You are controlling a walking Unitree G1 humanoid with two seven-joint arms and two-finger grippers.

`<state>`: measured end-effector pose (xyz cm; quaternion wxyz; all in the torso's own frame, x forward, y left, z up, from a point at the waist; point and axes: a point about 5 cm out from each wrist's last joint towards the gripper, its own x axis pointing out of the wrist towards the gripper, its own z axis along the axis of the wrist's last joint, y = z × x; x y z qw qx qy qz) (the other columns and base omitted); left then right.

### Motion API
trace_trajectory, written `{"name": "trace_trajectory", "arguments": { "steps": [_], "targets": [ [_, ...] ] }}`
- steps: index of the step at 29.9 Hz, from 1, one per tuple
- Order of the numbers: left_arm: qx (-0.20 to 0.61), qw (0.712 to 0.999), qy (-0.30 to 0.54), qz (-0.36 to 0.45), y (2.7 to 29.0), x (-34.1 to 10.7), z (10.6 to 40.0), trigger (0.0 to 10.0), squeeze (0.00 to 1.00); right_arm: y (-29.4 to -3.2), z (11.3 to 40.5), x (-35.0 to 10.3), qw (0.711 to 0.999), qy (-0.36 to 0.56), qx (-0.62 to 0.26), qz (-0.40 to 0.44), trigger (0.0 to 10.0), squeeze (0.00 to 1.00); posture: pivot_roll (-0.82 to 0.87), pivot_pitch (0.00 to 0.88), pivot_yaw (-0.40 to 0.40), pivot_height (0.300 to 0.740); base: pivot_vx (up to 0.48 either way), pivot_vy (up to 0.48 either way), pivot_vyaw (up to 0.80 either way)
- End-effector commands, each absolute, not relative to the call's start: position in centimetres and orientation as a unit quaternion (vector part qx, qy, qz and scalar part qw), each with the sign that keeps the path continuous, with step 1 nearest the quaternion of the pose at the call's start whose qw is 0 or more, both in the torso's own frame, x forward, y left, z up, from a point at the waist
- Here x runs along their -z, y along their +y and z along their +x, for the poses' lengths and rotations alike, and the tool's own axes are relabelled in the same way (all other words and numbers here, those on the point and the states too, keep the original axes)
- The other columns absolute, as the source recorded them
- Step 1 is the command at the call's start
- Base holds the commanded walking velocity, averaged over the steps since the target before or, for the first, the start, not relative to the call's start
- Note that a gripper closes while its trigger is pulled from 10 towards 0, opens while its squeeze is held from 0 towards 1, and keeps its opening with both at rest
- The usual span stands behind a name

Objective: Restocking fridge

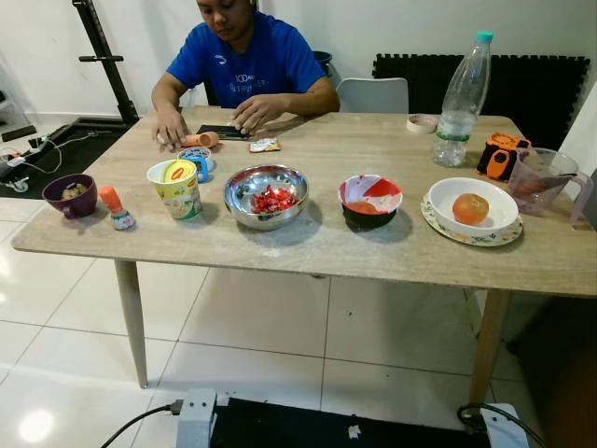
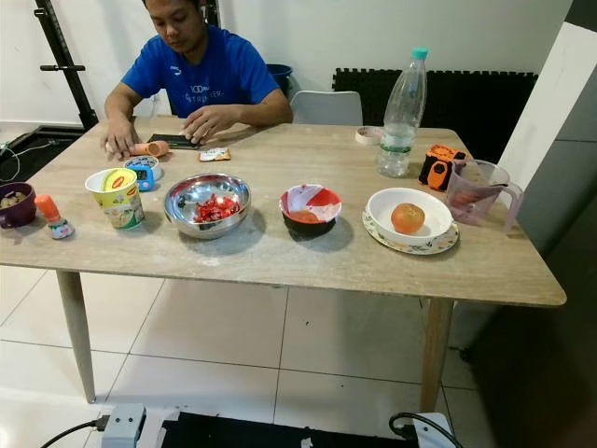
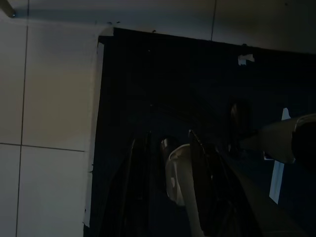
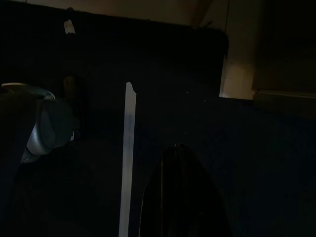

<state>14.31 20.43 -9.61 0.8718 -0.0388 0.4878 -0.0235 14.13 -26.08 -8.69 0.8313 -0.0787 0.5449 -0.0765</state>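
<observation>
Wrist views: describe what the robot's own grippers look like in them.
Both views are very dark. The left gripper has two long, slim black fingers that taper toward their tips, with a pale grey rounded object visible beyond them. The right gripper appears as one black, pointed shape with a faint seam down its middle. No cables or markings can be made out on either.

Cut off at the top edge: the head of the person seated behind the table. Partly lost at the right edge of the left eye view — the plastic jug; clipped at the left edge of the right eye view — the purple cup. Too small to read: print on the yellow cup. Too dark to judge in both wrist views: left gripper, right gripper.
</observation>
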Motion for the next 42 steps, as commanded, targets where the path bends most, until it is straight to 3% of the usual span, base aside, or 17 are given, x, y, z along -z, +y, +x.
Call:
{"name": "trace_trajectory", "arguments": {
  "steps": [1,20,31,42],
  "targets": [
    [0.021,0.873,0.487,-0.037,20.6,9.6,14.3,10.0,0.0,-26.0,14.3,8.6,0.834,0.541,0.076,-0.074,10.0,0.0,0.01,0.0,0.002,0.74,0.0,-0.469,0.0],
    [-0.07,0.892,0.438,-0.091,21.1,9.3,14.5,10.0,0.0,-25.6,14.6,8.7,0.837,0.541,0.061,-0.061,10.0,0.0,0.01,0.0,0.005,0.74,0.0,-0.074,0.0],
    [-0.034,0.884,0.457,-0.09,20.7,9.5,14.3,10.0,0.0,-24.8,15.9,8.2,0.861,0.507,0.019,-0.035,10.0,0.0,0.01,0.0,0.008,0.74,0.0,0.0,0.0],
    [-0.013,0.875,0.479,-0.074,20.6,9.7,14.1,10.0,0.0,-24.1,17.4,7.7,0.868,0.494,-0.027,-0.047,10.0,0.0,0.01,0.0,0.003,0.74,0.0,0.0,0.76]
  ]
}}
